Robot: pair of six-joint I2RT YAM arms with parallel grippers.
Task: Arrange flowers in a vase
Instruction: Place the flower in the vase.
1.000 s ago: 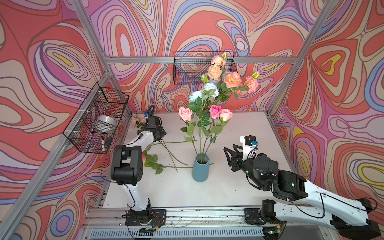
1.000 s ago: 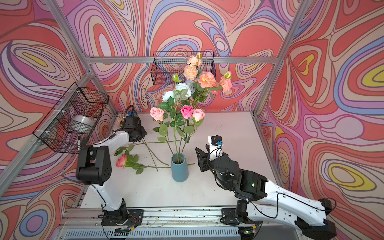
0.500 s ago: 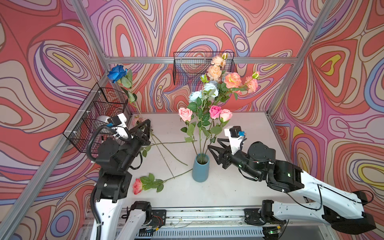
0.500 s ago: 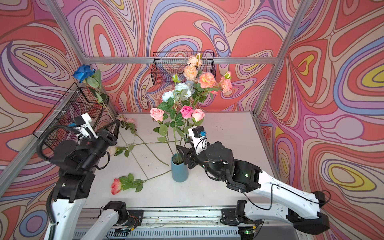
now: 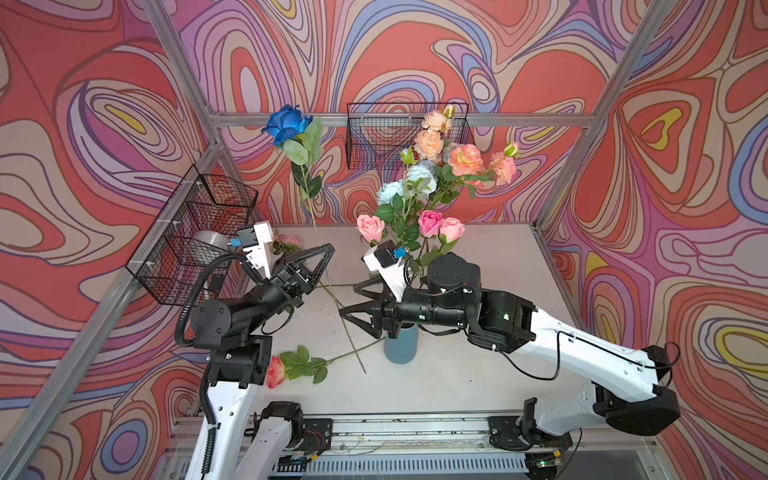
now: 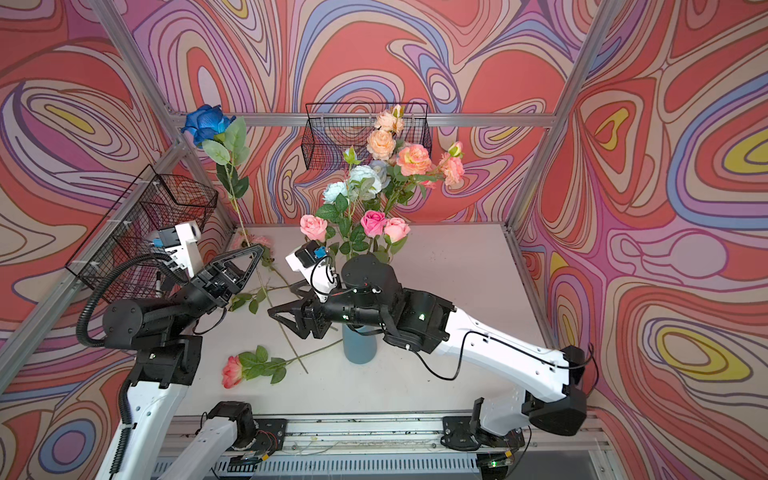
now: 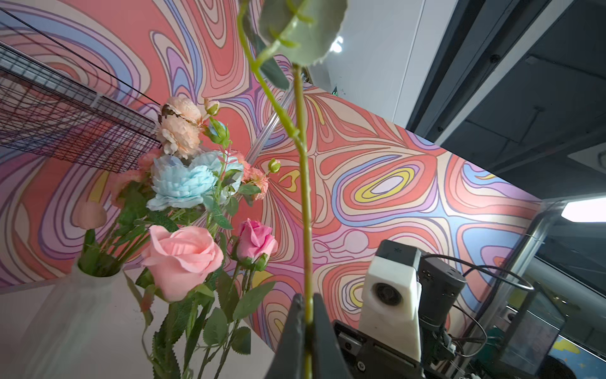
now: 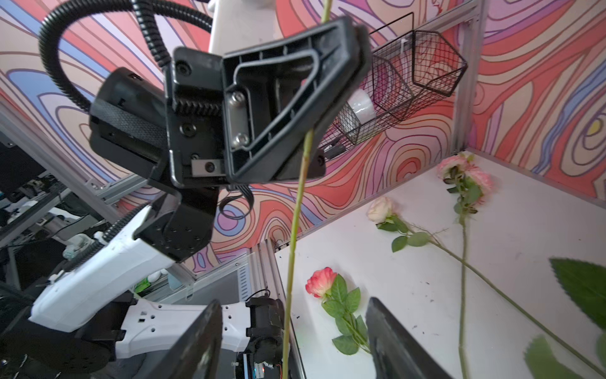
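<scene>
Swirling red, pink and lilac walls close in a white table (image 5: 478, 386). Nearest the front edge a coral rose (image 5: 275, 372) lies flat on it, its stem running toward the blue vase (image 5: 401, 348). The vase stands upright behind my right forearm and holds a bunch of roses (image 5: 428, 187) in pink, peach and pale blue. My right gripper (image 5: 348, 300) is raised just left of the vase, jaws spread wide. In its wrist view a long green stem (image 8: 296, 210) hangs in the gap between my fingers (image 8: 203, 331). Higher up, my left gripper (image 5: 329, 249) is pinched together on that same stem, clamping it partway along. The stem leans a little, and it carries the deep blue rose (image 5: 286, 124) high against the back wall. Farther back, near the rear left corner, a white rose (image 8: 380, 208) and a pink rose (image 8: 459, 167) lie on the table with their stems crossed. One wire basket (image 5: 199, 237) hangs on the left wall and a second basket (image 5: 374, 137) on the back wall
</scene>
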